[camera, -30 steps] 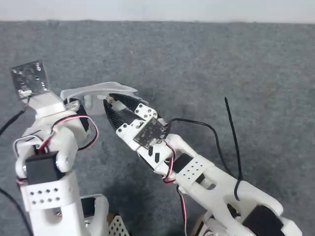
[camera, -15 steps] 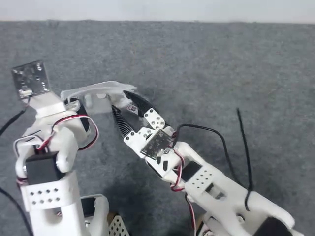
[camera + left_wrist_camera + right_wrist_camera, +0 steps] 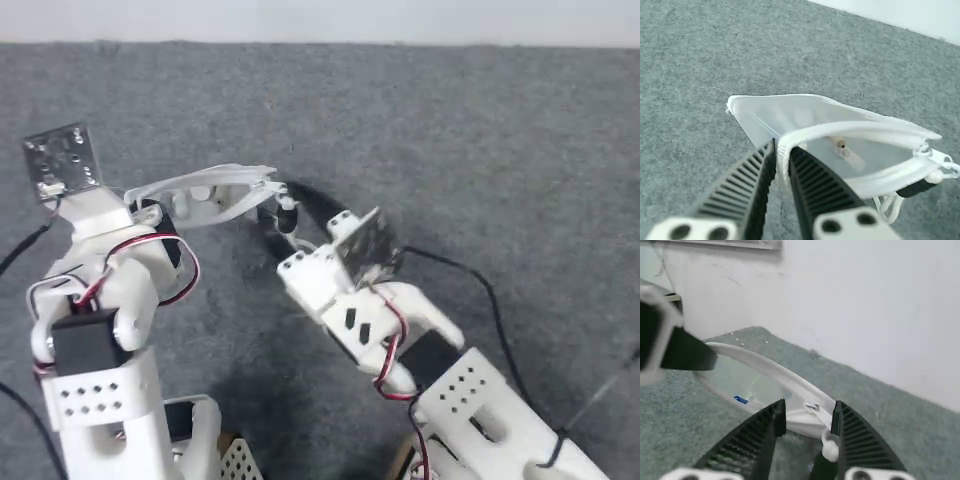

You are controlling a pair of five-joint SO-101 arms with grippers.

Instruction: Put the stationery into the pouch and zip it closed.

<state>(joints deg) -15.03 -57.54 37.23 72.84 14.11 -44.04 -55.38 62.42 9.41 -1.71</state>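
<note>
High view: pouch, translucent white, sits at ~10 o'clock from centre over the grey mat, held by the L claw only. L gripper is at the pouch's 9 o'clock end, pressed tight on the zip rim, w/ the mouth gaping beyond it. R gripper is at the 3 o'clock end, jaws spread, straddling the zip slider. A white pull bead dangles btwn them. Can't tell if R pads touch the fabric. Thru the pouch wall a small blue item shows inside, kind unclear. Zip is open along most of its length. R arm comes in from ~5 o'clock, L arm from ~7 o'clock.
</note>
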